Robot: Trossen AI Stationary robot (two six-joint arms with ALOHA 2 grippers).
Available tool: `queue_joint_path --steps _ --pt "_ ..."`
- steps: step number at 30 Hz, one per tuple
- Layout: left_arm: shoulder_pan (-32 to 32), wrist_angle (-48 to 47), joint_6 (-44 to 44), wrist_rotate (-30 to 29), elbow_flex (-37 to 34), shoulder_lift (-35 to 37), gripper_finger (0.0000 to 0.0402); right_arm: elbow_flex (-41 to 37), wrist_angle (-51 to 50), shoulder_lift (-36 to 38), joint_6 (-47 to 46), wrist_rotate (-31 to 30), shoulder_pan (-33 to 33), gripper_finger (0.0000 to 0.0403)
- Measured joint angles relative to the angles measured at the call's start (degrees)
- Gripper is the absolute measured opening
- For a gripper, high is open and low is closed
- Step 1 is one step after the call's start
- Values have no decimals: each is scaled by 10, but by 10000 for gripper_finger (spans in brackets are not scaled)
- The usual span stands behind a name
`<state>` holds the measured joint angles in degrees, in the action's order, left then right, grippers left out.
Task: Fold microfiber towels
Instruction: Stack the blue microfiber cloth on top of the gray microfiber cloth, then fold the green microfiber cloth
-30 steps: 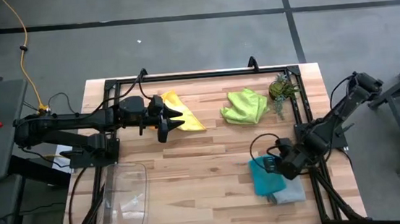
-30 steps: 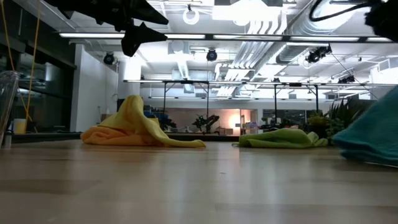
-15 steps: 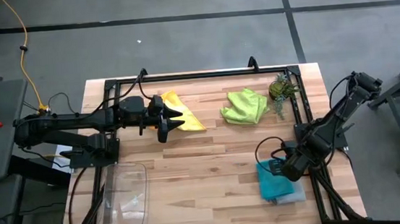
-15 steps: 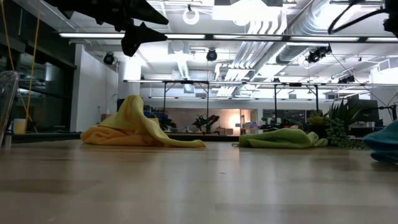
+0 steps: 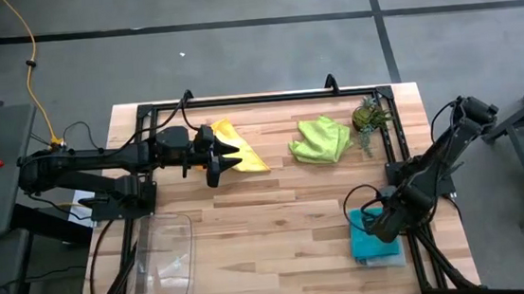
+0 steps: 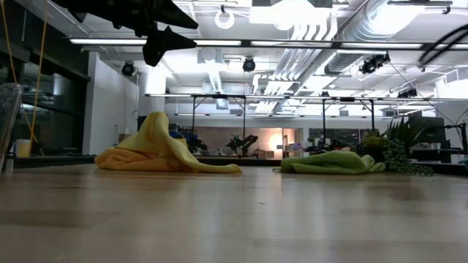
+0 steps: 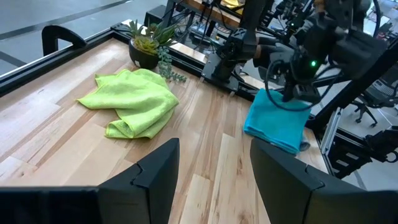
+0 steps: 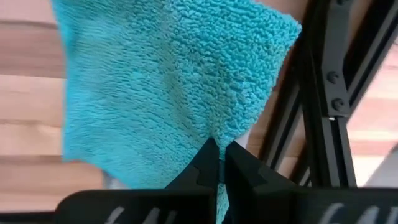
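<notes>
Right gripper [image 5: 389,223]: it is hanging over the table's right edge, near the front. Its fingers [image 8: 208,163] are pinching together on the teal towel [image 5: 372,235].
Teal towel: it is lying by the right edge of the table, on top of a grey towel [image 5: 386,259]. One edge of it is sitting between the right fingers. In the left wrist view the teal towel [image 7: 278,121] is hanging down from the right arm.
Grey towel: only a small strip is peeking out under the teal one.
Left gripper [image 5: 229,157]: it is hovering up in the air over the yellow towel [image 5: 240,150], at the back left of the table. Its fingers [image 7: 158,168] are standing apart and holding nothing.
Yellow towel: it is sitting in a bumpy heap [image 6: 157,151], partly under the left gripper in the high view.
Lime green towel [image 5: 319,139]: it is lying crumpled at the back of the table, well apart from the yellow one.
Plant [image 5: 370,116]: the small spiky green plant is standing just beside the lime green towel, near the back right corner.
Clear plastic tray [image 5: 165,261]: it is sitting at the front left of the table, far from all the towels.
Black frame [image 5: 392,159]: a dark rail is running along the right side, right next to the teal towel.
Table [image 5: 269,223]: the middle of the wooden top is showing bare boards between the two arms.
</notes>
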<state>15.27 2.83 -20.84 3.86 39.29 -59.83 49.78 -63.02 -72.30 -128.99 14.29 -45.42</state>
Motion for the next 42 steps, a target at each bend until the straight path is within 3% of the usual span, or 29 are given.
queue_joint_path --steps 13,23,28,37,40,42 --pt "0 0 0 0 0 0 186 0 42 -108 4 38 -6 0" --pt "0 0 0 0 0 0 186 0 42 -139 6 52 -7 12" --pt "0 0 0 0 0 0 186 0 41 -139 11 59 -7 47" --pt "0 0 0 0 0 0 186 0 -40 -115 57 99 -7 150" --pt "0 0 6 0 0 0 186 0 -52 -87 52 70 -7 172" --pt "0 0 7 0 0 0 186 0 -47 -67 43 18 -6 180"
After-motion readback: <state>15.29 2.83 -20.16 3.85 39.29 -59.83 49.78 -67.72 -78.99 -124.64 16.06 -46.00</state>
